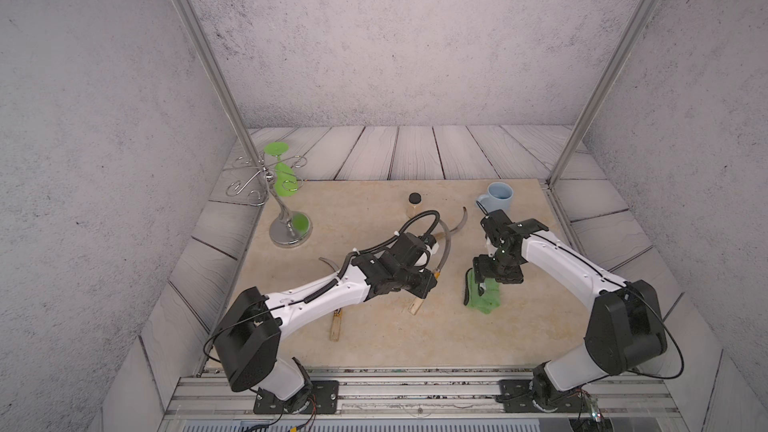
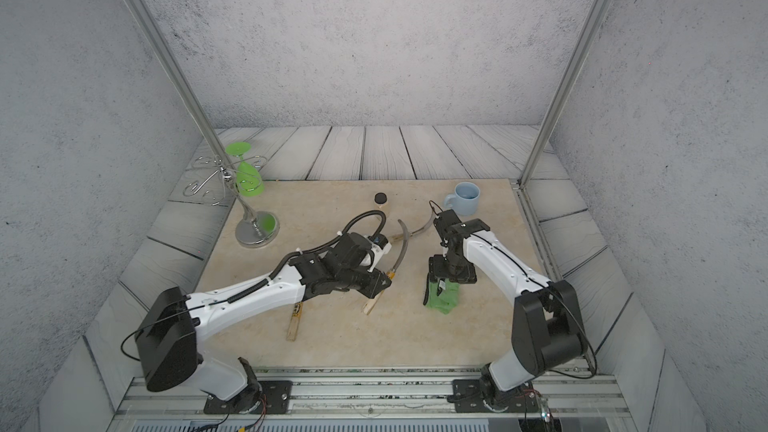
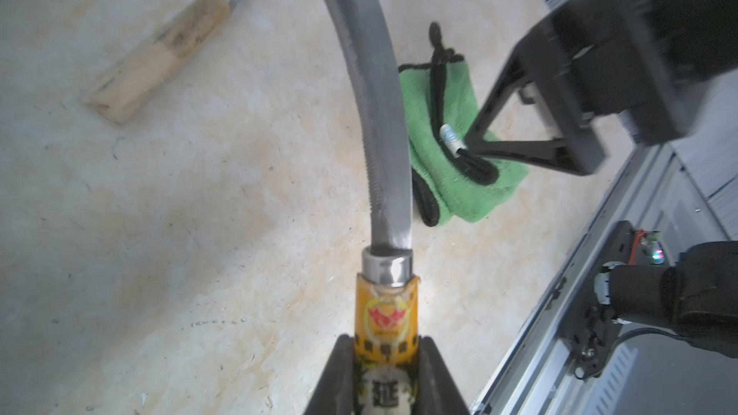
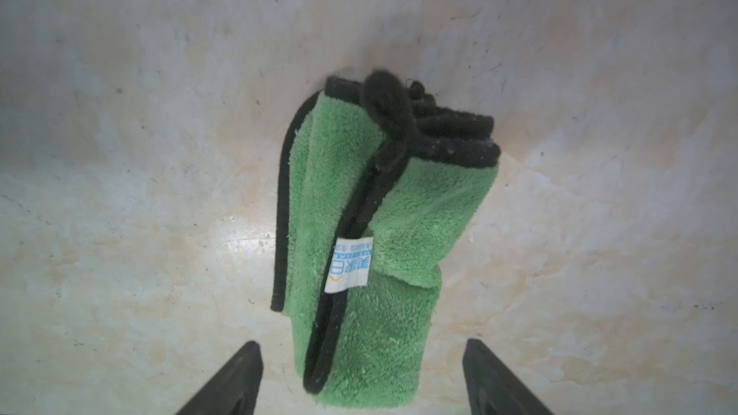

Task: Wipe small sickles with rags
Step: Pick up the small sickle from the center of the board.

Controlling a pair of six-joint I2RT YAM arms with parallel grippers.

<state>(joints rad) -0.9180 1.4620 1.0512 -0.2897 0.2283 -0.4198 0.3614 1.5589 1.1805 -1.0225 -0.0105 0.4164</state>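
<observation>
Your left gripper (image 3: pixel 385 339) clamped on yellow-labelled sickle (image 3: pixel 377 121) handle. Your right gripper (image 4: pixel 361 343) spread wide, straddling folded green microfibre rag (image 4: pixel 419 213) on table (image 4: pixel 120 153).

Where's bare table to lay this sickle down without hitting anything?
Bare: the front strip between the rail and the near loose sickle; the back stretch between goblet stand and jar. Crowded: the middle, around the held sickle, far loose sickle and rag.
</observation>
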